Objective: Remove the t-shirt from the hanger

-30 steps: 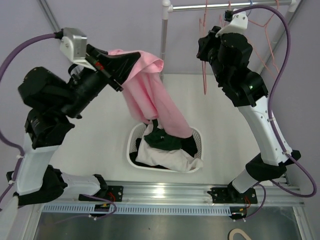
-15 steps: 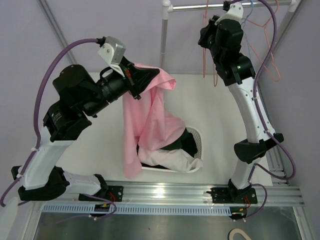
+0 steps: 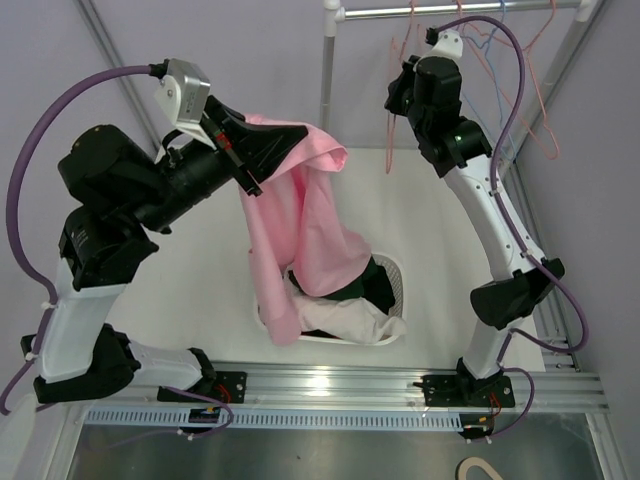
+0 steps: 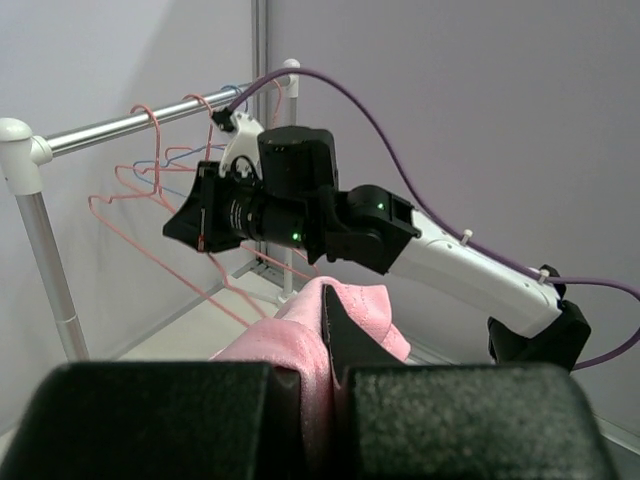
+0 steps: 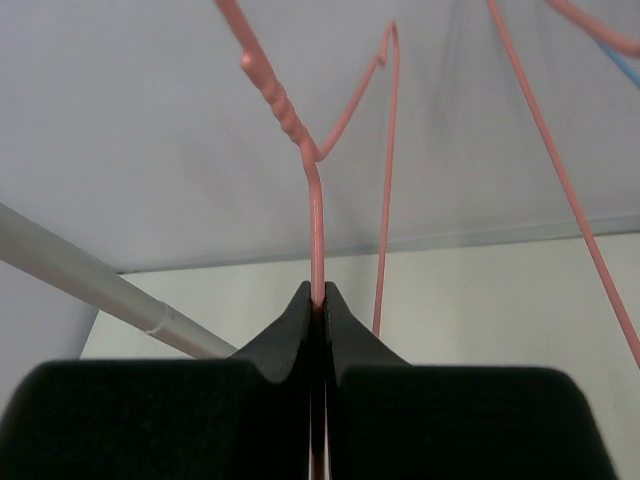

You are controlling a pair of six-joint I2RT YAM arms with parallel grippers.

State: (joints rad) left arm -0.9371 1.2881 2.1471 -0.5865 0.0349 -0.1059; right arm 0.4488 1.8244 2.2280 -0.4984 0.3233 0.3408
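The left tool (image 3: 285, 140) is raised at the left, its fingers pinched fully together on the upper edge of the pink t-shirt (image 3: 305, 225). The shirt hangs from that grip, clear of the hangers. Its lower end drapes down to the white basket (image 3: 397, 272) on the counter (image 3: 200, 260), where dark and white clothes (image 3: 340, 320) lie. To the right, the right tool (image 5: 318, 300) is up near the rail (image 3: 450, 12), closed tight on the wire of a pink hanger (image 5: 316, 200). Other wire hangers (image 3: 535, 110) hang from the rail beside it.
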